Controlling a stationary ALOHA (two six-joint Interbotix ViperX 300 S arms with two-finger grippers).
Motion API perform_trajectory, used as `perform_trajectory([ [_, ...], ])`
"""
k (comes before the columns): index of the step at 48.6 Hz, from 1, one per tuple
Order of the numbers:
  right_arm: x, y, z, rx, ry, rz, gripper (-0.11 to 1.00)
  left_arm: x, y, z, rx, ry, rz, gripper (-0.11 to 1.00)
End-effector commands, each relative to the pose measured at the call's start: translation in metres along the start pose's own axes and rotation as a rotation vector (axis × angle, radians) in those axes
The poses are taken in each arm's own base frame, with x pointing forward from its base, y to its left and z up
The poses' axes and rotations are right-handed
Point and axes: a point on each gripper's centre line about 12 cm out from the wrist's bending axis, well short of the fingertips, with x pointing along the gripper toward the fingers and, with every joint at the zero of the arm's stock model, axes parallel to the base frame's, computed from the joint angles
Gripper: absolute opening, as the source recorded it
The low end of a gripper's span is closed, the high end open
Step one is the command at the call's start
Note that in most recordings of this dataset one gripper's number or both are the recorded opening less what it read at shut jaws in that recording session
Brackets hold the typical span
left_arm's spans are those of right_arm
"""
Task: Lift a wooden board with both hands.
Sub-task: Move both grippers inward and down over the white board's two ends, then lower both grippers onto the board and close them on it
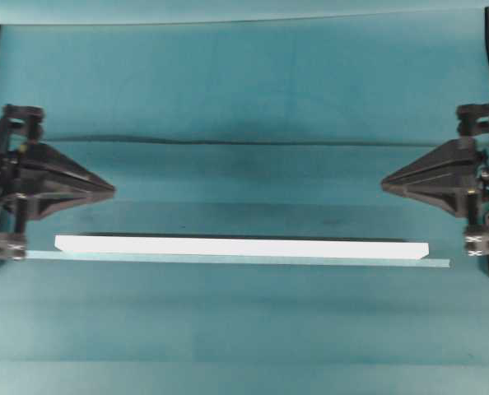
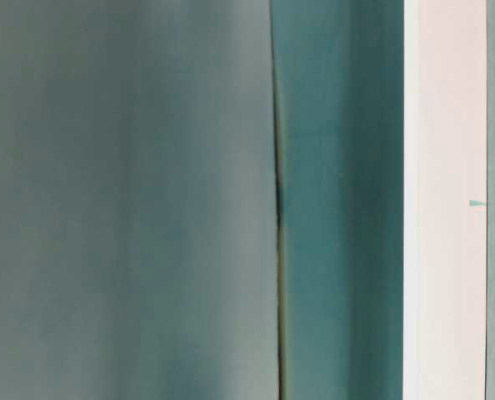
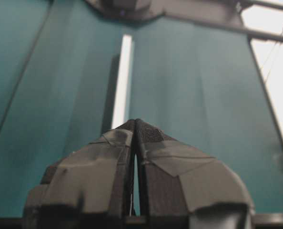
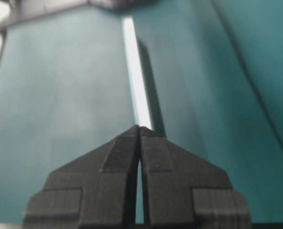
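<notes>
Wooden board (image 1: 240,246) is lying flat on the teal table (image 1: 244,90), stretching left to right across most of the overhead view, a little below the middle. A thinner pale teal strip (image 1: 236,260) is running along its near edge, just beside it and reaching a bit further at both ends.

Left pincer (image 1: 109,188) is hovering at the left side of the overhead view, its tip pointing inward, above and apart from the board's left end. Its jaws are pressing together with nothing between them (the left wrist view shows the two taped fingers (image 3: 103,162) meeting at the tip). Right pincer (image 1: 384,183) is sitting mirror-like at the right side, also apart from the board, and its jaws are closing tip to tip on nothing, as the right wrist view (image 4: 139,128) shows.

In both wrist views the board (image 3: 123,81) (image 4: 136,76) is extending away ahead of the closed tips. The table-level view is showing only blurred teal and a pale band.
</notes>
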Motion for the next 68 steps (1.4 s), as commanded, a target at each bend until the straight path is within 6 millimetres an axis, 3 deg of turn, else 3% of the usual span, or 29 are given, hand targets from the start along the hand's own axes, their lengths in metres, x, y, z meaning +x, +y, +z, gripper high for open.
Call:
perform_trajectory([
  [1, 0.008, 0.002, 0.007, 0.022, 0.066, -0.015, 0.02, 0.009, -0.002, 0.014, 0.019, 0.017, 0.002, 0.0],
  [19, 0.047, 0.004, 0.007, 0.021, 0.362, -0.076, 0.02, 0.029, -0.002, 0.01, 0.036, 0.239, 0.037, 0.0],
  [42, 0.09, 0.002, -0.008, -0.022, 0.738, -0.161, 0.02, 0.068, 0.003, -0.016, 0.071, 0.661, 0.094, 0.0],
  [55, 0.107, -0.003, -0.023, -0.027, 0.822, -0.178, 0.02, 0.086, 0.004, -0.021, 0.132, 0.767, 0.085, 0.0],
  [68, 0.116, -0.003, -0.029, -0.11, 0.848, -0.144, 0.02, 0.088, 0.005, -0.026, 0.169, 0.783, 0.072, 0.0],
])
